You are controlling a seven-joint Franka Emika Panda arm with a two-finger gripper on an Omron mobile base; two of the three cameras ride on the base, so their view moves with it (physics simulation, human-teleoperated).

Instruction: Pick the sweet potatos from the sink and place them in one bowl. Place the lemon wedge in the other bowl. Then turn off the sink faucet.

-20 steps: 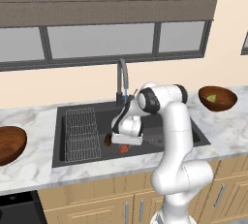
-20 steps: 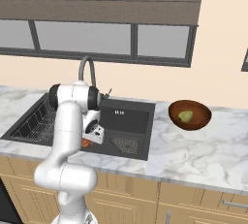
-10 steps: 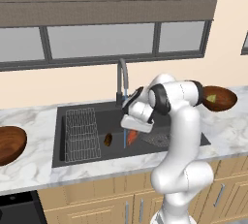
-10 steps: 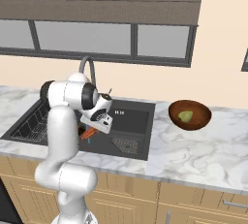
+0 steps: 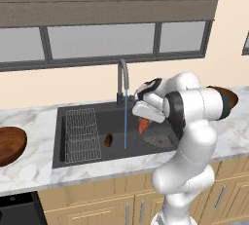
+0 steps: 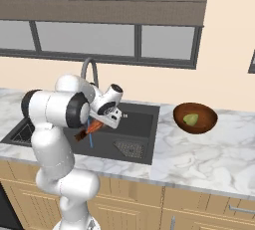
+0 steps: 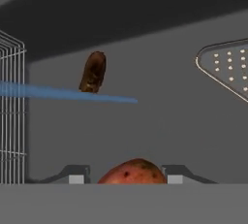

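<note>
Raised claw (image 7: 126, 177), orange sweet potato (image 7: 132, 172) apparently clamped between fingertips, above sink (image 5: 78, 158)

The arm (image 5: 194, 107) hides most of the right bowl (image 5: 229, 97); the left bowl (image 5: 9, 143) is edge-cropped.

A kitchen with a cream wall (image 5: 73, 85); a long dark-framed window (image 5: 102, 41) under a brown slatted blind (image 5: 107, 0); a white marble counter (image 6: 199, 157) over light wooden cabinets (image 6: 189, 209) with metal handles.
</note>
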